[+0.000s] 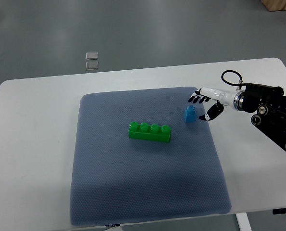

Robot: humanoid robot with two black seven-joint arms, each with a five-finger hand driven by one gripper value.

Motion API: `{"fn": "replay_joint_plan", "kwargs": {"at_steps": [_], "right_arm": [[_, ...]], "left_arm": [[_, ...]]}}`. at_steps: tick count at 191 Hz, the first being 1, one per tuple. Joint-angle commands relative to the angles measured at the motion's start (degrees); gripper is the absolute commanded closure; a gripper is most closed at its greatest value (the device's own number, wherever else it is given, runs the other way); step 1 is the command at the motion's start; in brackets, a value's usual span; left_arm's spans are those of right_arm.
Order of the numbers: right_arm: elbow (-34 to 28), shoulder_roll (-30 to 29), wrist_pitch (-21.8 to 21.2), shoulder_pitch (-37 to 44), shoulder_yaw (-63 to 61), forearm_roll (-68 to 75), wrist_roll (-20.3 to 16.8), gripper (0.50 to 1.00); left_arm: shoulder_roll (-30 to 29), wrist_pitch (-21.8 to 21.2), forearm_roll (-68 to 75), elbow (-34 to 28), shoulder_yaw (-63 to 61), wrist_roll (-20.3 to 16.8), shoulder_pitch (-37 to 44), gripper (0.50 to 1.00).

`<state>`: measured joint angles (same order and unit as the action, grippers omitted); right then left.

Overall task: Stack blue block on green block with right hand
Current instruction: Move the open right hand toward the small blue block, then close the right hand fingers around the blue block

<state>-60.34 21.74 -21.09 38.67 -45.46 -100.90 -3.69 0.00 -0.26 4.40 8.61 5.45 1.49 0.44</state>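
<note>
A: Where does the blue block sit?

B: On the mat, right of the green block and apart from it, not yet stacked. The right hand hovers beside it, fingers spread, holding nothing, seemingly lined up to grasp.

A: Count?

B: One blue block, one green, one hand.

Floor: grey, smooth, softly lit.
Counter: white, rounded corners.
Mat: blue-grey, textured, lying on the counter.
Floor plates: two small pale squares, one above the other in the picture.
Top right corner: wooden furniture edge.
</note>
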Motion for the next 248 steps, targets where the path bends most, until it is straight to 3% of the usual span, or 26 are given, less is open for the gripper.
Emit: {"fn": "replay_joint_plan", "kwargs": {"at_steps": [1,83,107,177,248], "right_arm": [[-0.4,0.0,-0.2,0.1,1.2,0.0,0.0,0.738],[-0.5,-1.2,-0.2,1.0,1.6,-0.4,-0.1,0.74],[-0.4,-1.2,-0.3,1.1,1.7,-0.6,-0.1,0.771],[-0.4,-1.1,-0.4,1.2,1.7,-0.5,-0.1,0.777],[-0.5,-1.0,-0.4,1.2,2.4,-0.6,-0.1,0.838]], "left_arm": [[0.0,0.0,0.0,0.0,0.0,0.0,0.0,0.5],[0.0,0.0,0.0,0.0,0.0,0.0,0.0,0.5],[0.0,0.0,0.0,0.0,0.0,0.0,0.0,0.5],[0.0,0.1,0.0,0.0,0.0,0.0,0.0,0.5],[0.0,0.0,0.0,0.0,0.0,0.0,0.0,0.5]]}}
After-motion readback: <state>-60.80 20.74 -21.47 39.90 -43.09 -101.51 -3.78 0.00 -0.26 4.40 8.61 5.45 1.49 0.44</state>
